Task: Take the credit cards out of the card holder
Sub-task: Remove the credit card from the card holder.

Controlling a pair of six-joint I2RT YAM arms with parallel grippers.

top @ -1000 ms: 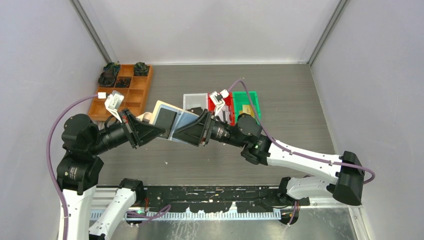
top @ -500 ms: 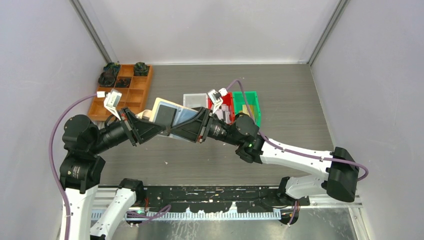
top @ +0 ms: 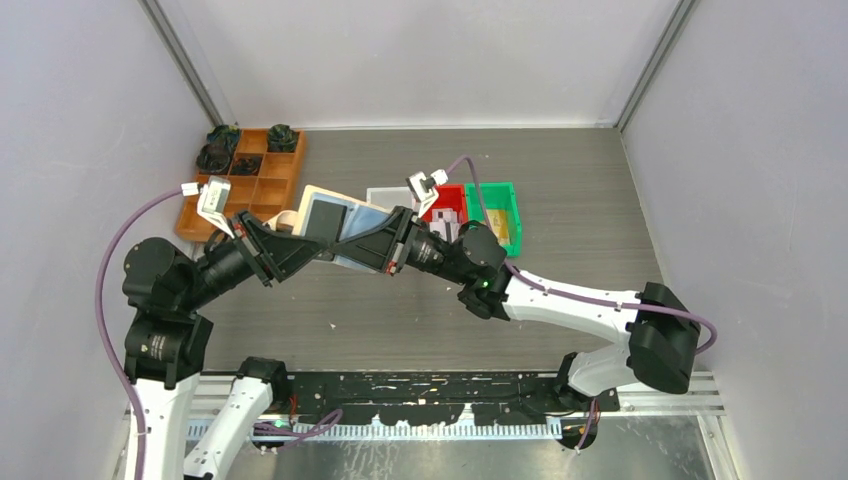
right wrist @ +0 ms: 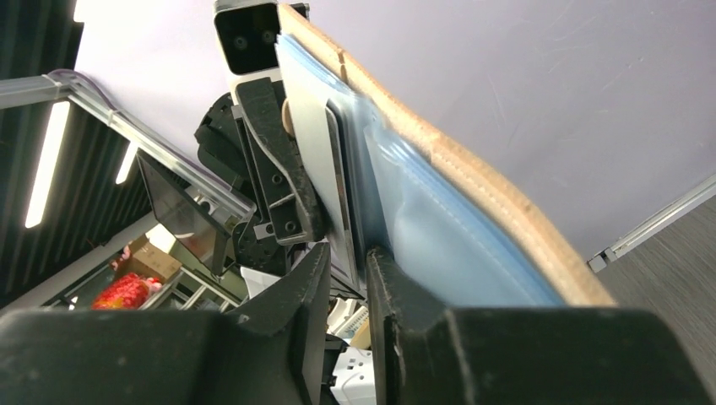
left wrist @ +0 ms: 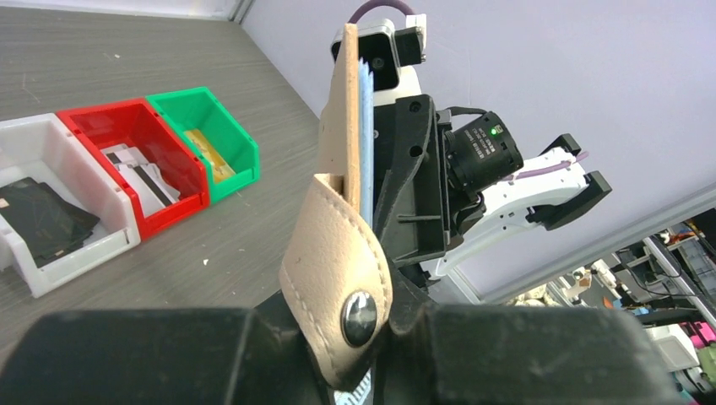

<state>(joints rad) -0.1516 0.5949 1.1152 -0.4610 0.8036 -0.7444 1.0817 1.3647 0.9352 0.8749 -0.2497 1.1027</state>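
Card holder [top: 365,225] of soft tan-beige, leather-like material hangs unfolded in the air between the two arms in the top view. Its inner pockets are shiny blue-grey plastic, and a flat dark rectangular credit card [top: 325,217] sits in one pocket. The left gripper [top: 322,254] meets it from the left side and the right gripper [top: 345,250] from the right. Behind stand three small hard plastic bins in a row: a white bin [top: 388,196], a red bin [top: 450,192] and a green bin [top: 510,210]. An orange-brown compartment tray [top: 262,190] lies at the far left. The table [top: 580,220] is dark grey with a fine wood grain, and the walls [top: 420,60] are plain pale lilac-grey.

In the left wrist view the card holder stands on its edge. Its rounded flap carries a round metal snap button [left wrist: 359,314], and the black left fingers [left wrist: 152,354] are clamped on its lower part. Black cards [left wrist: 38,218] lie in the white bin, white patterned cards [left wrist: 139,173] in the red one and a gold card [left wrist: 207,154] in the green one.

In the right wrist view the two black fingers [right wrist: 295,312] stand close together with a narrow gap. The thin edge of the credit card enters this gap. I cannot tell if they press it.
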